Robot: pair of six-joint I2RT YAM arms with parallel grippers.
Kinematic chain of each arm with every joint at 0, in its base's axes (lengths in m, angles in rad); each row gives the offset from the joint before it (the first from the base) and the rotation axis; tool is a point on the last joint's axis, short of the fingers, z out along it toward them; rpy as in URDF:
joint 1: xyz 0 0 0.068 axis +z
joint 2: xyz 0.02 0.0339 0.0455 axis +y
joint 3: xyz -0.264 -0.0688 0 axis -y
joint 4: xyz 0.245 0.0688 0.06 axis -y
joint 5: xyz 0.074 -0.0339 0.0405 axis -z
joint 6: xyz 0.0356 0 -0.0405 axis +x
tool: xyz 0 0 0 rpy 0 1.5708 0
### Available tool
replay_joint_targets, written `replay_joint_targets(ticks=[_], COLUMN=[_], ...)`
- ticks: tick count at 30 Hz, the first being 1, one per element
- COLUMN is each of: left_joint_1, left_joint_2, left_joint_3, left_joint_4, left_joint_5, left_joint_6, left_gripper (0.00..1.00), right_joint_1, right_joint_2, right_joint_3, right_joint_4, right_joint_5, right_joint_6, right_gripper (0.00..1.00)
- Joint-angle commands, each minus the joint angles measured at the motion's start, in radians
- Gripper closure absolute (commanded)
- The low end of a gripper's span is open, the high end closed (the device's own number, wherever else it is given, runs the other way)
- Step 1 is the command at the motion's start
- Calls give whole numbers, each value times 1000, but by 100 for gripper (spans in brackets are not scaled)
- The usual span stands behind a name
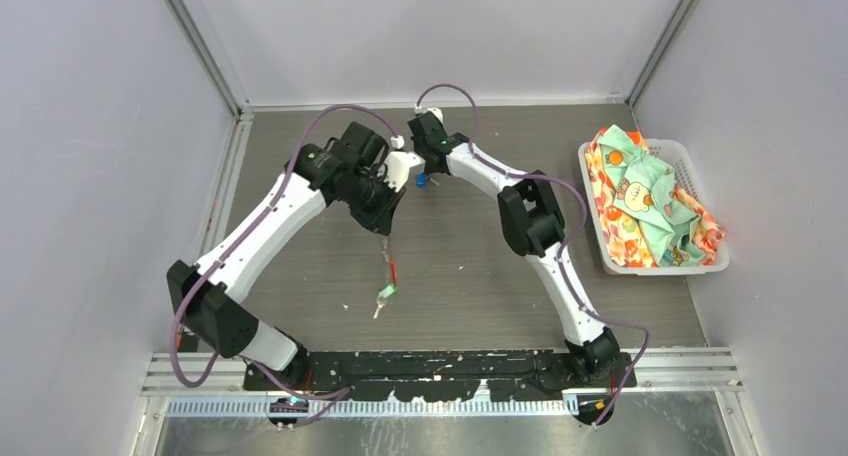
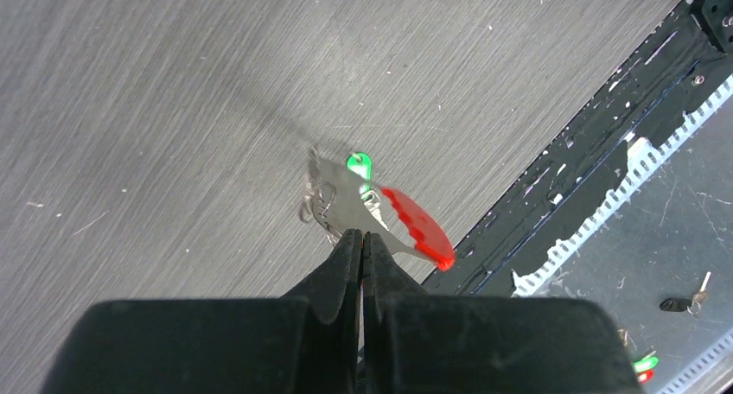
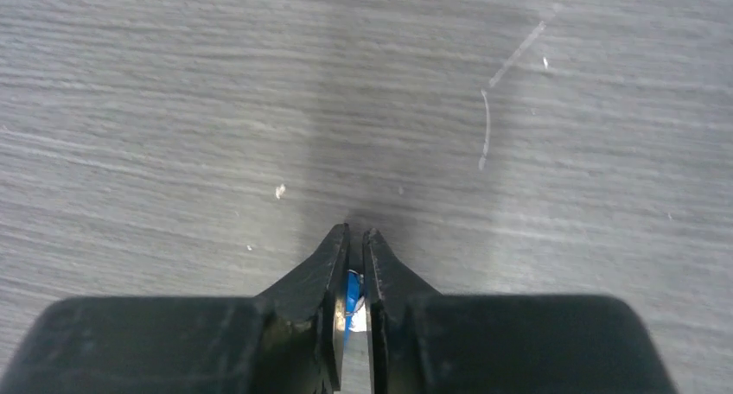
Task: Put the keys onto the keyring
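Observation:
My left gripper (image 1: 384,228) (image 2: 361,236) is shut on the keyring's silvery end and holds it above the table. The keyring hangs down from it: the chain (image 2: 318,200) and the red oval loop (image 1: 392,271) (image 2: 419,227). A green-headed key (image 1: 383,296) (image 2: 359,163) lies on the table below, separate from it. My right gripper (image 1: 422,179) (image 3: 355,231) is closing on a blue-headed key (image 1: 422,181) (image 3: 353,295), deep between the fingers, just right of the left wrist. Its blade is visible.
A white basket (image 1: 660,269) of colourful cloth stands at the right wall. The black base rail (image 1: 450,361) runs along the near edge. A dark-headed key (image 2: 678,303) and a small green and red piece (image 2: 644,364) lie on the metal ledge beyond the rail.

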Motion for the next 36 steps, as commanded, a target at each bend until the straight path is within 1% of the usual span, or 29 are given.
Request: replay_joint_targets(ticks=[1, 2, 7, 12, 15, 20, 24, 27, 29, 32, 34, 36], left_joint_1=[2, 2, 3, 3, 2, 2, 2, 3, 4, 3, 7, 15], left_joint_2=[-103, -115, -170, -209, -232, -277, -292, -292, -290, -286, -282, -281], left_joint_3=[42, 42, 50, 66, 73, 58, 46, 45, 48, 53, 59, 66], left_joint_4=[-27, -26, -23, -35, -45, -45, -47, -46, -43, -32, -27, -23], left_joint_5=[-35, -39, -48, -76, -112, -171, -189, -204, -215, -239, -268, -299], left_joint_6=[20, 19, 15, 24, 42, 72, 82, 86, 91, 96, 98, 102], left_gripper=[100, 100, 100, 100, 100, 100, 100, 100, 100, 100, 100, 100], right_joint_1=[6, 14, 65, 114, 160, 253, 283, 306, 330, 388, 444, 495], right_joint_2=[-116, -150, -328, -492, -573, -685, -794, -872, -933, -1014, -1028, -1022], right_joint_3=[-172, -249, -532, -774, -872, -1000, -1118, -1155, -1183, -1213, -1205, -1210], right_joint_4=[-19, -2, 54, 112, 117, 88, 83, 41, 40, 129, 184, 285], right_joint_5=[-4, -6, 15, 27, 50, 114, 121, 133, 154, 147, 150, 104], right_joint_6=[26, 35, 88, 176, 211, 258, 318, 343, 358, 374, 375, 367], right_gripper=[83, 83, 87, 91, 93, 94, 94, 94, 91, 83, 76, 71])
